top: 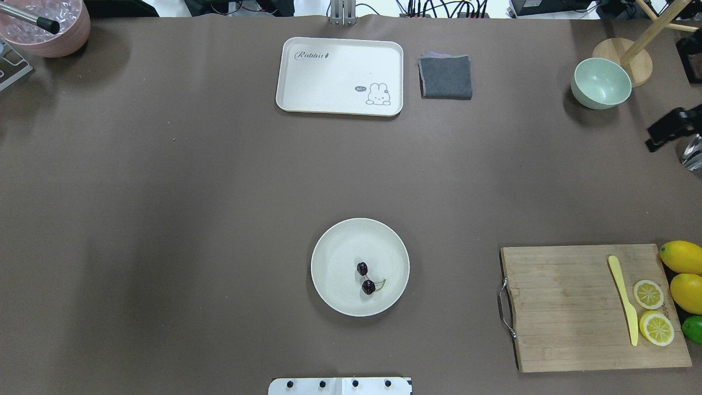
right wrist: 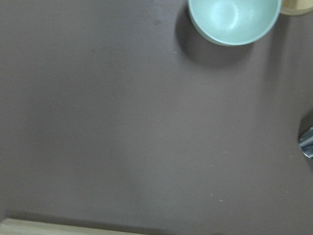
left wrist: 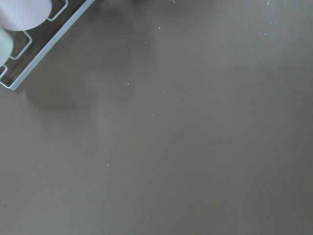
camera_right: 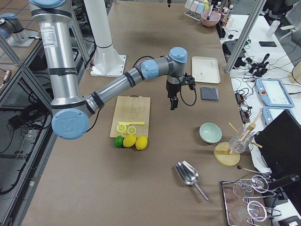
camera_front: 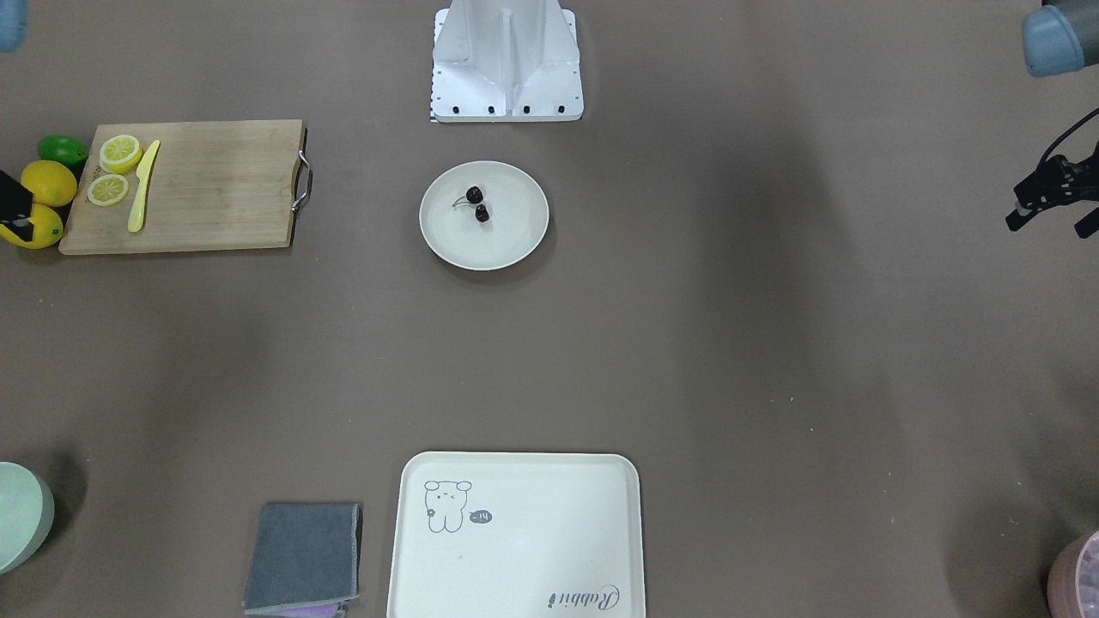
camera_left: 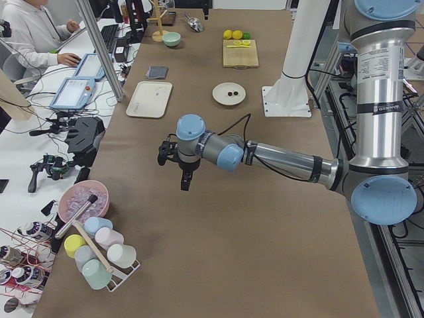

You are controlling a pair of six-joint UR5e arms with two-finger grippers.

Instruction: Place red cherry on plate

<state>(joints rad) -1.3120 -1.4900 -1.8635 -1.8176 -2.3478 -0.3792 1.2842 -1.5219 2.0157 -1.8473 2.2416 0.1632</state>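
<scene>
Left gripper (camera_left: 185,180) hovers apart; glossy round red cherry (top: 368,286) on smooth plate (top: 340,252).

The right gripper (camera_right: 173,105) hangs above the table's (top: 164,219) right half. Toward the robot from it lies the cutting board (top: 565,307), with a knife (top: 625,302) and two lemon slices (top: 649,294) on its outer end and whole lemons (top: 683,257) just past that end. Beyond this gripper, away from the robot, sits a bowl (top: 600,82). Well to its left the cherries (top: 368,286) lie on the plate (top: 334,258), with a tray (top: 329,77) and a cloth (top: 445,77) side by side past it. The left gripper (camera_left: 185,184) hangs over the table's left half, with the plate well to its right and a cup rack (camera_left: 99,255) to its left.
</scene>
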